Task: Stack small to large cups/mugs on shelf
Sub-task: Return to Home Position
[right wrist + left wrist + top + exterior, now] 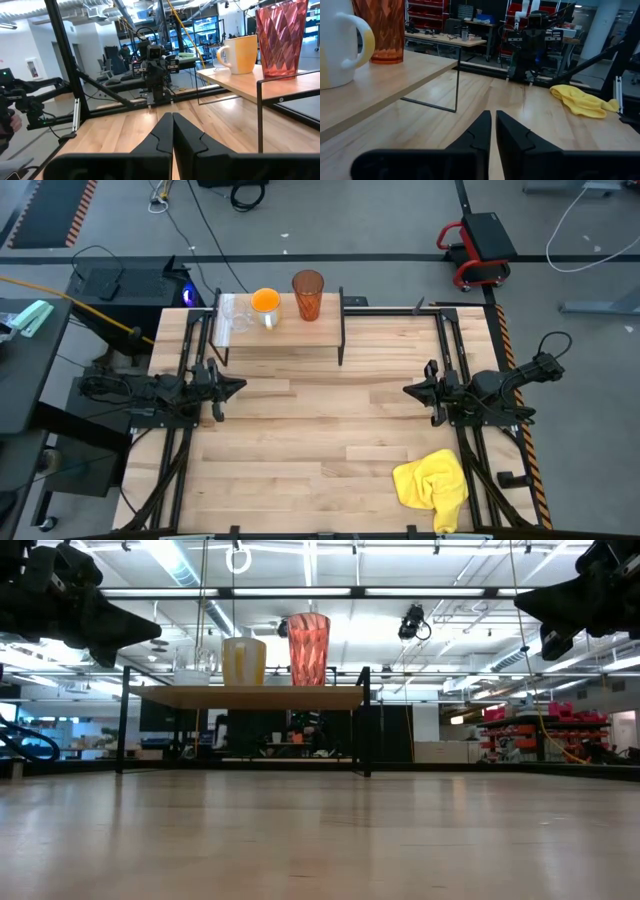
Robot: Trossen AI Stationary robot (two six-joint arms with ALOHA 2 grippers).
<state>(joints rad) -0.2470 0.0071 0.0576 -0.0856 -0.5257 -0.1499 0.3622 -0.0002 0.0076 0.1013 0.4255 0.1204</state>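
Observation:
Three vessels stand in a row, bases on the light wooden shelf (280,330) at the table's far side. The small clear glass (236,317) is leftmost, the orange mug (265,305) with pale handle in the middle, the tall ribbed orange-red tumbler (307,294) on the right. They show again in the low view: glass (196,666), mug (244,661), tumbler (308,648). My left gripper (236,388) hangs shut above the table's left side, my right gripper (410,391) shut above its right side. Both are clear of the shelf and hold nothing.
A crumpled yellow cloth (433,483) lies near the table's near right corner. The shelf's thin black legs (342,340) stand on the tabletop. Bare wood lies between the two grippers and in front of the shelf.

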